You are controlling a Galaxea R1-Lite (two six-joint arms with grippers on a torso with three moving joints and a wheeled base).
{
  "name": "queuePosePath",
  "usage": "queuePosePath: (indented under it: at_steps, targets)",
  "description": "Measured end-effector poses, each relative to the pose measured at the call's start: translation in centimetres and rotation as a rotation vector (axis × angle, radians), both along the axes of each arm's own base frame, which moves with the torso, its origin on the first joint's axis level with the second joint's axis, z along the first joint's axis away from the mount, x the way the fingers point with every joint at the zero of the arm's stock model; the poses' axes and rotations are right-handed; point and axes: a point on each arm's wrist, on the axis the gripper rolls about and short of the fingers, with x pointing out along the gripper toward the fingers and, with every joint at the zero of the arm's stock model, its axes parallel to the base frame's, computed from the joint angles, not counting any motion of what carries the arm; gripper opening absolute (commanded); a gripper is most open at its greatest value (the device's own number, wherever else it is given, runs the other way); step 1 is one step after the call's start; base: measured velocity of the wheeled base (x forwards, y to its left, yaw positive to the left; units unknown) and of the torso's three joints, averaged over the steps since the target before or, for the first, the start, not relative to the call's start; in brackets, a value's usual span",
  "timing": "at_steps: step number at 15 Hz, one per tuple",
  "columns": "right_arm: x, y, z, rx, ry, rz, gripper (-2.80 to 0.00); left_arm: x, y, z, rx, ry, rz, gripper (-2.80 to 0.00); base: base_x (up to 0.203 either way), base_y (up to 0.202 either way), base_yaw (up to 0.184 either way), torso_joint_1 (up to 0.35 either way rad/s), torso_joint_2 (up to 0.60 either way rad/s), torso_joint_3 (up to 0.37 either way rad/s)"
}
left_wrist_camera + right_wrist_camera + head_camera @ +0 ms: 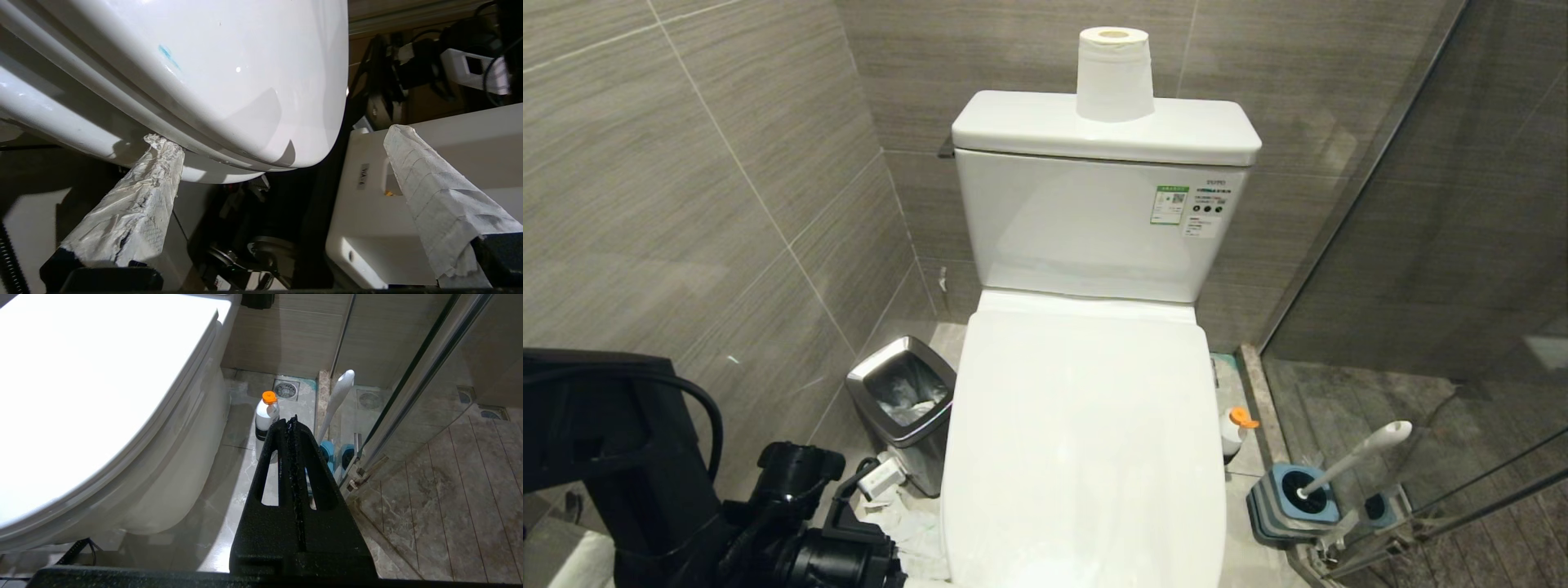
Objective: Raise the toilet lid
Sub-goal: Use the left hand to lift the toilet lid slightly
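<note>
Left end effector [282,143] released wide w/ one finger [135,204] under toilet lid [229,77] front edge; right end effector [292,420] clenched.

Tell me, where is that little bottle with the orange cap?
The bottle stands on the floor at the toilet's right side, between the closed toilet lid and the brush holder by the glass partition.

toilet lid [1086,441] | glossy white, solid | closed flat over bowl
</note>
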Motion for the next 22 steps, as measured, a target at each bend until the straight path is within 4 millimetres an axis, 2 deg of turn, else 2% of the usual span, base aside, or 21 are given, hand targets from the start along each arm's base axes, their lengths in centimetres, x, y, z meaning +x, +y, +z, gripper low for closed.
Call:
queuePosePath:
  at_steps: [3,9,22]
  targets:
    - [0.0,0.0,0.0,0.000,0.000,0.000,-2.80,0.0,0.0,0.6,-0.027,0.050,0.008,0.00,0.000,0.000,0.000,0.000,0.00,0.000]
    - [0.0,0.0,0.0,0.000,0.000,0.000,-2.80,-0.1,0.0,2.6,-0.113,0.262,0.033,0.00,0.000,0.000,0.000,0.000,0.00,0.000]
    - [0.0,0.0,0.0,0.000,0.000,0.000,-2.80,-0.3,1.6,6.4,-0.209,0.132,0.024,0.00,0.000,0.000,0.000,0.000,0.00,0.000]
